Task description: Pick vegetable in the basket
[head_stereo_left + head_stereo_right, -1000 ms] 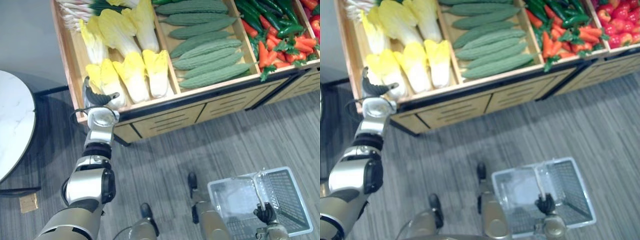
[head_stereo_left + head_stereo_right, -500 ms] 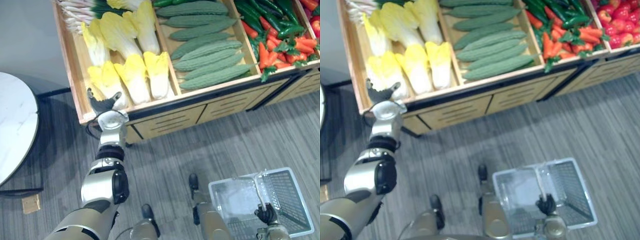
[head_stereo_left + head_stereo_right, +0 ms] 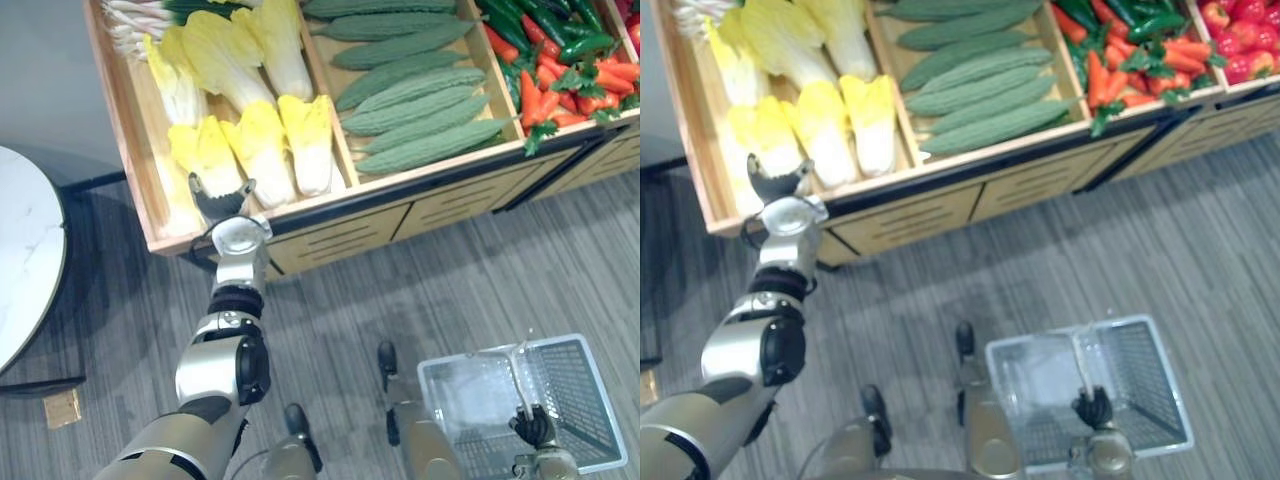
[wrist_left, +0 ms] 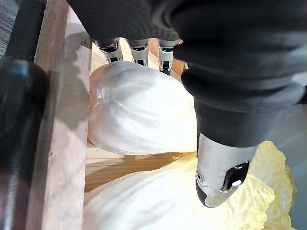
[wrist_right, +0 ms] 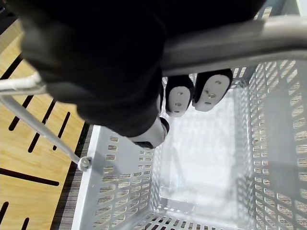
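Observation:
Several yellow-and-white napa cabbages (image 3: 248, 130) lie in the left compartment of a wooden produce crate (image 3: 130, 150). My left hand (image 3: 222, 197) reaches over the crate's front edge onto the white base of the nearest cabbage (image 4: 139, 115). Its fingers (image 4: 136, 50) lie straight across the top and its thumb (image 4: 220, 177) stands apart on the other side, so the hand is open. My right hand (image 3: 530, 428) is shut on the handle (image 5: 230, 45) of a light grey plastic basket (image 3: 585, 440), which hangs low over the floor with nothing in it.
Green bumpy gourds (image 3: 420, 100) fill the middle compartment, with carrots and green peppers (image 3: 560, 70) to their right. Wooden drawers (image 3: 340, 235) run under the crate. A round white table (image 3: 25, 250) stands at the left, and a small wooden block (image 3: 58, 408) lies on the grey floor.
My left hand has moved right and slightly back toward the crate's edge, onto the cabbage base. The right hand and basket have stayed in place.

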Controlling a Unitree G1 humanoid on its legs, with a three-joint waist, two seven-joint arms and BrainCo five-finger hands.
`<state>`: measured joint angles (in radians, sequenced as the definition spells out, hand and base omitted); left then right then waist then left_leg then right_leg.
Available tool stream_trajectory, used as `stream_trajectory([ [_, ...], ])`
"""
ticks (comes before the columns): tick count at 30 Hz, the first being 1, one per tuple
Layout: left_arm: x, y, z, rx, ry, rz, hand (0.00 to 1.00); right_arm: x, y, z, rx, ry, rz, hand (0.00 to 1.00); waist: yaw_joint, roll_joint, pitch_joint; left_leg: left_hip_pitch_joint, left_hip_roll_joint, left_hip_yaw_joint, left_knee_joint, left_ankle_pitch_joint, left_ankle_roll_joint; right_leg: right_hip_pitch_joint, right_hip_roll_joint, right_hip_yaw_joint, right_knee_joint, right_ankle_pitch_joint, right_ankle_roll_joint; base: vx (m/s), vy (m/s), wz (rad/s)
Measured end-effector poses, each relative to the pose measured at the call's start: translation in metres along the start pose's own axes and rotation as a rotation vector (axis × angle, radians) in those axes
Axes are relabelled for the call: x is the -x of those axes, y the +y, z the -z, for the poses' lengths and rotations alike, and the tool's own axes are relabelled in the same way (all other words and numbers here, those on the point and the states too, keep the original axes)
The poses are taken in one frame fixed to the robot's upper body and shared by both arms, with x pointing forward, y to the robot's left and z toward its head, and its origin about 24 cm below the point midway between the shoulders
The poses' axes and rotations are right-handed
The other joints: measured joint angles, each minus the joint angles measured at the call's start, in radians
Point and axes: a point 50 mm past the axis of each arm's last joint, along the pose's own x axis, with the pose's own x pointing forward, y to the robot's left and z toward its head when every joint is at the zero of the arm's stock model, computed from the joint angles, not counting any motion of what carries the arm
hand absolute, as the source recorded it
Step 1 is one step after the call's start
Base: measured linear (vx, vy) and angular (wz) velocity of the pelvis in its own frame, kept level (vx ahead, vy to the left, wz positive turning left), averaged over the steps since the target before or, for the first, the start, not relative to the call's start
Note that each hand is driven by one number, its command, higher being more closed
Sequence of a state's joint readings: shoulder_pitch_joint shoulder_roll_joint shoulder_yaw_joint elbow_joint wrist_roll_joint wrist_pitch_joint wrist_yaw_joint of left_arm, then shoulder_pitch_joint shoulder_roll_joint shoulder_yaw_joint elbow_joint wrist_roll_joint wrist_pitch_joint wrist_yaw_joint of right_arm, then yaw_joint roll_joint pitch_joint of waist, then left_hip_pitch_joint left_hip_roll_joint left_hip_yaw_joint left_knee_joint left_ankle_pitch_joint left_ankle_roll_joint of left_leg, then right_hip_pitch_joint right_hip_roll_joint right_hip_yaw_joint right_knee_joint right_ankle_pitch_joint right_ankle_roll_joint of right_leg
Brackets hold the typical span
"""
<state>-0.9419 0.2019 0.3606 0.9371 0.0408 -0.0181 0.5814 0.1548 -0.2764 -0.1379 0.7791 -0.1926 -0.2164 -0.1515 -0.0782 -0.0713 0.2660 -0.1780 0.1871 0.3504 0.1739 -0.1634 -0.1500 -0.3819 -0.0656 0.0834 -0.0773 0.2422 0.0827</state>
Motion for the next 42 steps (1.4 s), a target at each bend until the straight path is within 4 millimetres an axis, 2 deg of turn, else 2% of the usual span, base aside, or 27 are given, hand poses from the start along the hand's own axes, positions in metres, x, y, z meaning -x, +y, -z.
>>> stream_trajectory([
  [11,-0.008,0.007,-0.006,0.01,0.019,-0.033,0.0,0.001,0.003,-0.004,0.009,-0.021,-0.005,1.0,-0.001,0.0,0.0,-0.012,0.005,0.02,0.001,-0.002,-0.002,-0.018,0.005,0.009,-0.001,0.002,-0.002,0.0,-0.011,-0.03],
  [18,-0.016,0.022,-0.005,-0.002,0.032,-0.069,0.0,0.0,0.004,-0.007,0.016,-0.037,-0.01,1.0,-0.001,0.0,0.0,-0.013,0.011,0.024,0.002,-0.003,-0.004,-0.021,0.012,0.009,-0.001,0.001,-0.002,-0.01,-0.014,-0.01],
  [34,-0.025,0.039,-0.005,-0.044,0.019,-0.089,0.0,-0.001,0.0,-0.012,0.06,-0.069,-0.022,1.0,-0.001,0.003,-0.002,-0.027,0.012,0.023,0.003,-0.003,-0.004,-0.034,0.013,0.008,-0.001,0.001,-0.002,0.0,0.0,0.0],
  [35,-0.026,0.041,-0.005,-0.05,0.017,-0.091,1.0,-0.001,0.0,-0.013,0.061,-0.071,-0.022,1.0,-0.001,0.003,-0.002,-0.027,0.013,0.024,0.003,-0.003,-0.004,-0.035,0.014,0.008,-0.001,0.002,-0.003,0.0,0.0,0.0],
  [42,-0.026,0.042,-0.004,-0.064,0.012,-0.076,1.0,-0.002,0.0,-0.015,0.075,-0.082,-0.035,1.0,-0.001,0.004,-0.002,-0.027,0.014,0.024,0.003,-0.003,-0.004,-0.035,0.015,0.009,-0.001,0.002,-0.003,0.0,0.0,0.0],
])
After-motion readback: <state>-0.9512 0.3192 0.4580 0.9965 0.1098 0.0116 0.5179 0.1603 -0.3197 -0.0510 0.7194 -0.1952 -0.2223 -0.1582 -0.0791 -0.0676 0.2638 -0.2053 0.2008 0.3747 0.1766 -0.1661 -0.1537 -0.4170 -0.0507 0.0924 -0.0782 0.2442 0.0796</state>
